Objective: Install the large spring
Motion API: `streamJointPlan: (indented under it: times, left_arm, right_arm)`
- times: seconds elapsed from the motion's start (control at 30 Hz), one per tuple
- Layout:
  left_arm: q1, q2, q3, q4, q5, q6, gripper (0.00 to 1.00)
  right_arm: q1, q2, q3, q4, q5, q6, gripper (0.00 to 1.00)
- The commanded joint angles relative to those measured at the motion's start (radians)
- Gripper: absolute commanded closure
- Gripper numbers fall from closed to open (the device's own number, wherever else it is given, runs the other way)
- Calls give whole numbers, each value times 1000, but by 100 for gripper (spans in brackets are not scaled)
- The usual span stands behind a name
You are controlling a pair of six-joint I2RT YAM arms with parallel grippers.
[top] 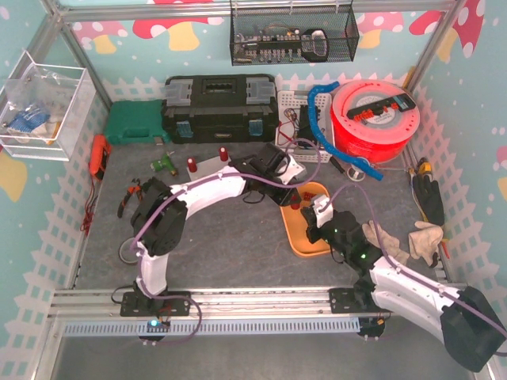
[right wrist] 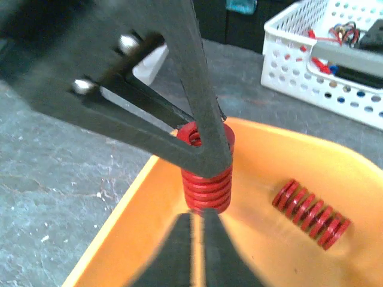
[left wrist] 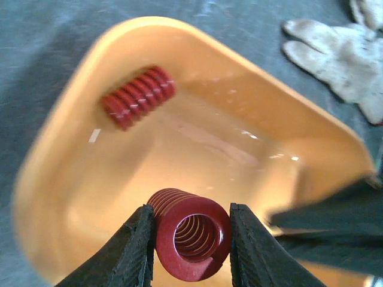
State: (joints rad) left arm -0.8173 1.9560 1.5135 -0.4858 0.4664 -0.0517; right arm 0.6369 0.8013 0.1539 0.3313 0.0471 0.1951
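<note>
Grey and speckled, the table (top: 238, 245) carries an orange plastic tray (left wrist: 251, 173) with rounded corners, a little right of its middle. Over that tray we see the left gripper (left wrist: 191, 214) clamped on the large spring (left wrist: 192, 242), its two black, tapered fingers (left wrist: 134, 251) pressing the coil's sides. The spring is a red, glossy, thick-wound cylinder with a hollow core. From the right wrist it stands upright, its lower end well above the tray floor. The right gripper (right wrist: 196, 218) hangs just in front of it with its jaws closed together on nothing, tips near the coil's lower turns; contact is unclear. We count two springs: a second spring (left wrist: 139, 97) of the same red lies on its side in the tray, apart from the held one. Outward, a soiled white fabric glove (left wrist: 341, 54) lies on the table beyond the tray toward the right edge, cut off by the frame. A white perforated plastic basket (right wrist: 323, 78) stands at the far edge, its contents blurred.
</note>
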Motion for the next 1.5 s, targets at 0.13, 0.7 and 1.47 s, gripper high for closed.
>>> streamJointPlan:
  times: [0.13, 0.7, 1.47]
  left_arm:
    - [55, 12, 29, -8, -38, -8, 77]
    - [55, 1, 14, -7, 36, -4, 62]
    - [-54, 134, 104, 130, -333, -20, 59]
  right_arm:
    - [5, 16, 2, 90, -38, -2, 100]
    - [3, 78, 18, 115, -6, 29, 100]
    - [-100, -88, 108, -198, 300, 265, 61]
